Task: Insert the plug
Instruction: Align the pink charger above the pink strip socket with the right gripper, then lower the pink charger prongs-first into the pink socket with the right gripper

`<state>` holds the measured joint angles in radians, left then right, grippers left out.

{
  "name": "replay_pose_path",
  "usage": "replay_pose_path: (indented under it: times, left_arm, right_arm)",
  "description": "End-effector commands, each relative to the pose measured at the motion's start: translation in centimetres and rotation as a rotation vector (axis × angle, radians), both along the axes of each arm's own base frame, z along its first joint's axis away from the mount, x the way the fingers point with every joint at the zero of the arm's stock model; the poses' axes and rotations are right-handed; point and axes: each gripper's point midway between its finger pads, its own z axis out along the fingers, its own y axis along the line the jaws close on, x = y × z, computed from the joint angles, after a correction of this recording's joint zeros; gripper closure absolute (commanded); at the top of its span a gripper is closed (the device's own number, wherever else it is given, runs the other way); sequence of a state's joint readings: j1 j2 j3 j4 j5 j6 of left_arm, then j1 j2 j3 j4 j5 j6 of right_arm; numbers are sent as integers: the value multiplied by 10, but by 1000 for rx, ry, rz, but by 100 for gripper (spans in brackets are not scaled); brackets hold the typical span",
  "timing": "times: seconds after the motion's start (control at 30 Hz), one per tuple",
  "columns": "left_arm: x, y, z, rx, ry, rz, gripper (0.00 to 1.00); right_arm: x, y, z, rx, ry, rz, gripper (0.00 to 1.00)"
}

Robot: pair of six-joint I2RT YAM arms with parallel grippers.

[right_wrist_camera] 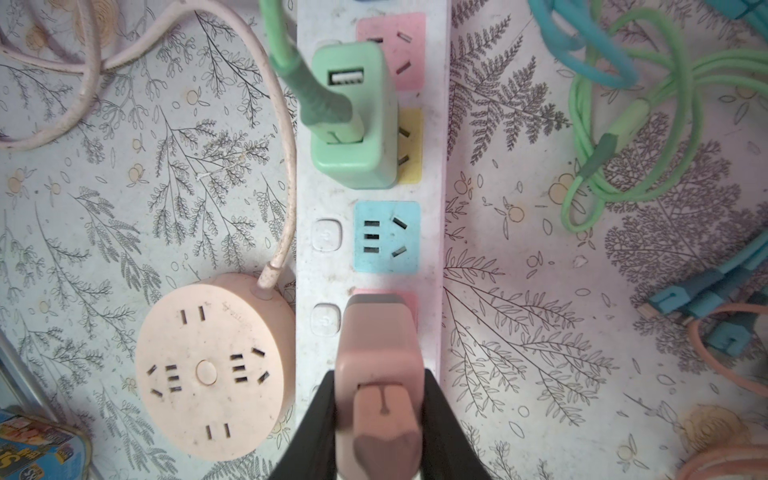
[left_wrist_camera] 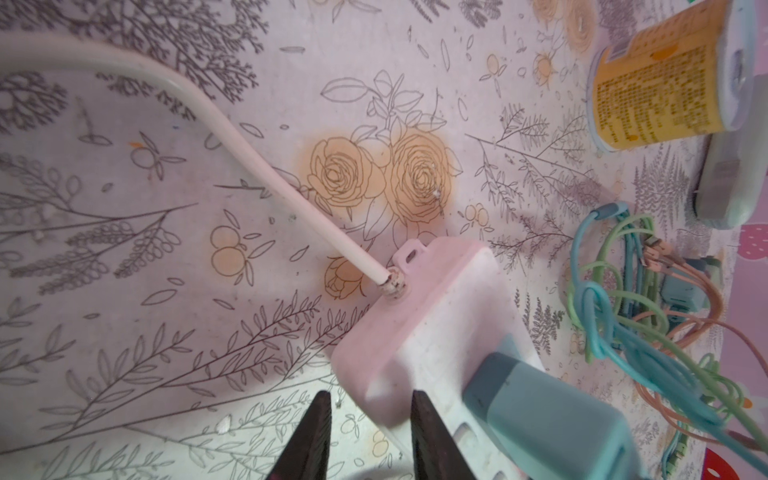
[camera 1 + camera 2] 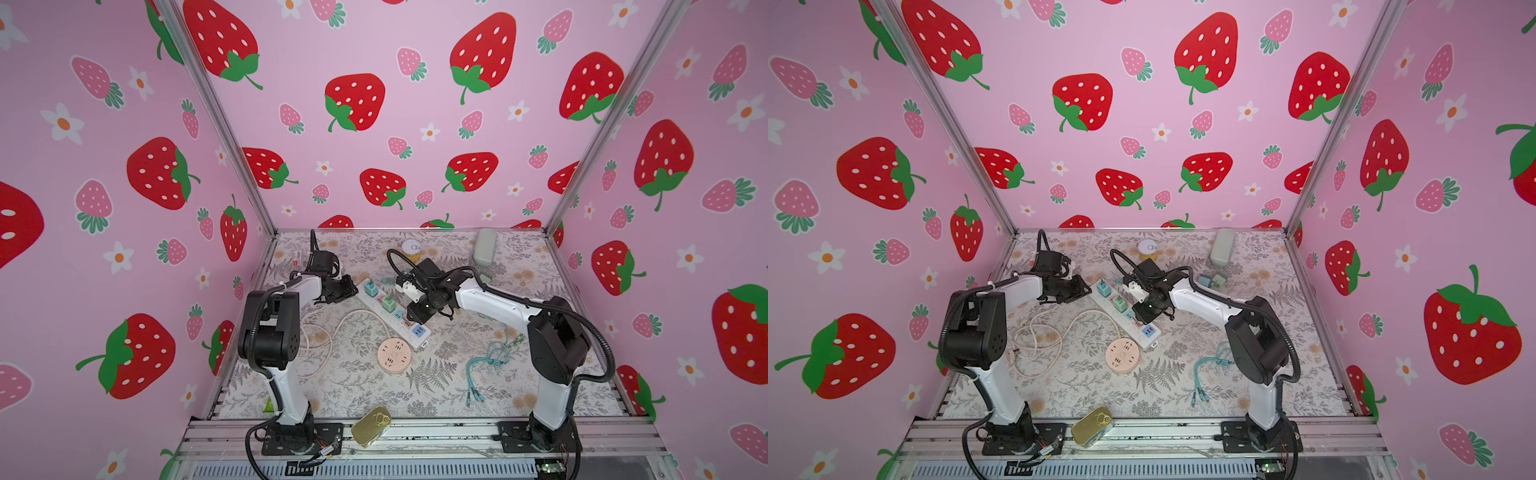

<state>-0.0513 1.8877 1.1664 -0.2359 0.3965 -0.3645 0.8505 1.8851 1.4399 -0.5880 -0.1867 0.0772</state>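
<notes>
— Where's the power strip (image 3: 390, 314) on the worktop (image 3: 457, 386)?
— It lies diagonally across the middle, with the round socket (image 3: 394, 350) just beside its near end. My left tool (image 2: 369, 395) hovers part-open, holding nothing, at the cord end
— And the plug?
— My right tool (image 1: 380, 382) is clamped on the pink plug (image 1: 380, 340), directly above the pink socket (image 1: 409, 301), strip running straight ahead. The opposite side has cables on it. Seated or not, I can't tell
</notes>
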Motion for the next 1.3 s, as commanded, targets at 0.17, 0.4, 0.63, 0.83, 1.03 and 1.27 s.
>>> replay_pose_path:
  times: [0.17,0.4,0.63,0.83,1.03,1.27]
  left_arm:
    - [3,1,3,-10,-10,-15,65]
    - [4,0,4,-18,-9,-17,68]
    - [4,2,4,-17,-9,-14,68]
    - [3,4,6,-17,-12,-12,68]
    - [4,4,8,-19,-16,-12,69]
    - [4,4,8,-22,-15,-11,69]
  right_arm:
    - [-5,8,-6,-33,6,26,91]
    - [-4,4,-6,-68,-15,20,91]
    - [-6,4,-1,-65,-16,32,91]
    - [-9,15,24,34,-32,54,91]
    - [-9,16,35,63,-49,50,91]
    - [-8,4,16,-18,-41,37,91]
